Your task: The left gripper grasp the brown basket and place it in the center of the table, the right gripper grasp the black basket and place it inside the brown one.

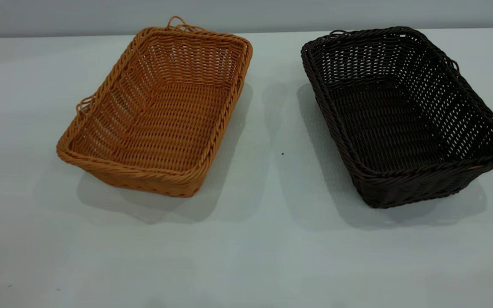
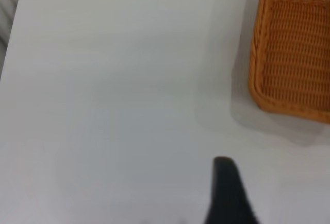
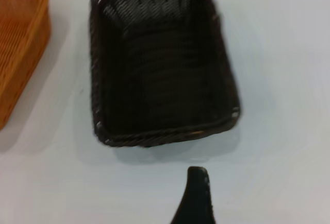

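The left hand (image 2: 223, 183) shows only one dark finger tip at the lower edge of its wrist view, so we cannot tell whether it is spread or pressed together; the right hand (image 3: 196, 193) likewise shows a single finger, state unclear. Neither hand appears in the exterior view. On the white flat desk (image 1: 246, 256) the orange-tan rectangular woven wicker basket (image 1: 161, 115) sits left of centre in the frame, and the near-black rectangular woven wicker basket (image 1: 405, 115) sits at right, well apart. We judge nothing is gripped yet. To begin well, we would bring the left hand over the tan basket's near braided rim, straddle that wall, and close firmly before sliding. We count two baskets, one of each colour, and two hands.
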Controlling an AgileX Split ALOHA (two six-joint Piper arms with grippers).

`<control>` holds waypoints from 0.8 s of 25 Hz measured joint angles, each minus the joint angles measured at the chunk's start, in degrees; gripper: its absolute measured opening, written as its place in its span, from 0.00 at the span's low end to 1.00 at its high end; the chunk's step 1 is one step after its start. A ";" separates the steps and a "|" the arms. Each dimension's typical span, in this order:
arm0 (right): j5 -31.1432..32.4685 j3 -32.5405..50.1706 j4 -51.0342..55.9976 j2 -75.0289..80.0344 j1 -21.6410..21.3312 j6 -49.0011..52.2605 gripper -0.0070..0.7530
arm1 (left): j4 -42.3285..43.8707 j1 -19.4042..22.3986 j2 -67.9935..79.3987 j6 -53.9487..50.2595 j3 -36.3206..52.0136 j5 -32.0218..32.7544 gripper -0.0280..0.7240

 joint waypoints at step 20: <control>-8.72 -4.67 55.40 69.25 9.07 -16.22 0.78 | -0.70 0.00 45.78 4.91 -9.04 -25.39 0.82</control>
